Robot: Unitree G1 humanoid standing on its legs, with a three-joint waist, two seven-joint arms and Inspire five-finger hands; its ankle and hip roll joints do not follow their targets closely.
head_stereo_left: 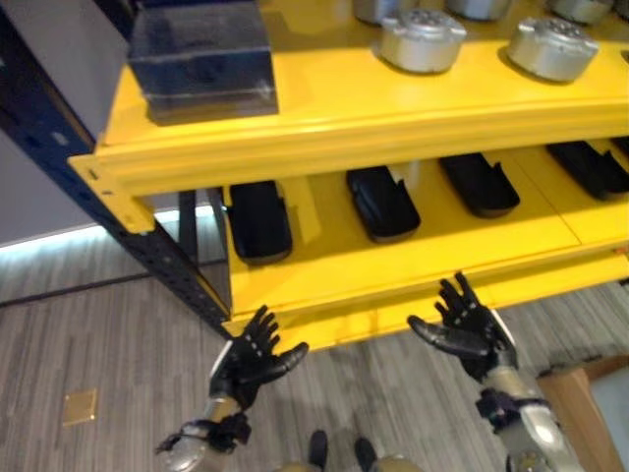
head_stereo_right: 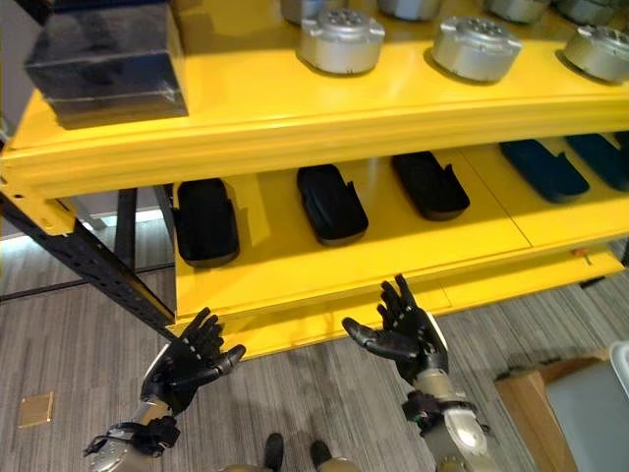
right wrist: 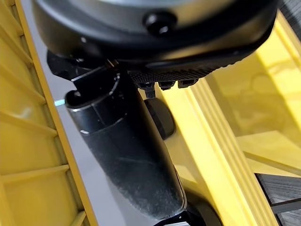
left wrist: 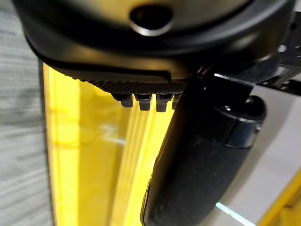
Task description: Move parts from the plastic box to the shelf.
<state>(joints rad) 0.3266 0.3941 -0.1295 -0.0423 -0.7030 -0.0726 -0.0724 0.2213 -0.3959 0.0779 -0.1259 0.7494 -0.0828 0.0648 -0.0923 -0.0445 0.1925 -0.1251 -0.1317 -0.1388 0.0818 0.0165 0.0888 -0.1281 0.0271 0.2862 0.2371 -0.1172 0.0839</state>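
Observation:
A yellow shelf (head_stereo_left: 324, 128) stands before me with two levels. On the upper level rest round silver metal parts (head_stereo_left: 423, 39) and a dark plastic box (head_stereo_left: 201, 54) at its left end. The lower level (head_stereo_right: 472, 246) carries a row of black elongated parts (head_stereo_left: 381, 202). My left hand (head_stereo_left: 251, 359) hovers open, palm facing inward, below the lower shelf's front edge at the left. My right hand (head_stereo_left: 467, 329) is open too, palm facing inward, just in front of that edge further right. Both hands hold nothing; each wrist view shows the thumb (left wrist: 202, 174) (right wrist: 122, 150) against the yellow shelf.
A dark blue shelf upright (head_stereo_left: 118, 226) slants down at the left. Grey wood-pattern floor (head_stereo_left: 98, 354) lies below, with a small brass floor plate (head_stereo_left: 79, 405). A brown cardboard box (head_stereo_right: 536, 403) sits at the lower right.

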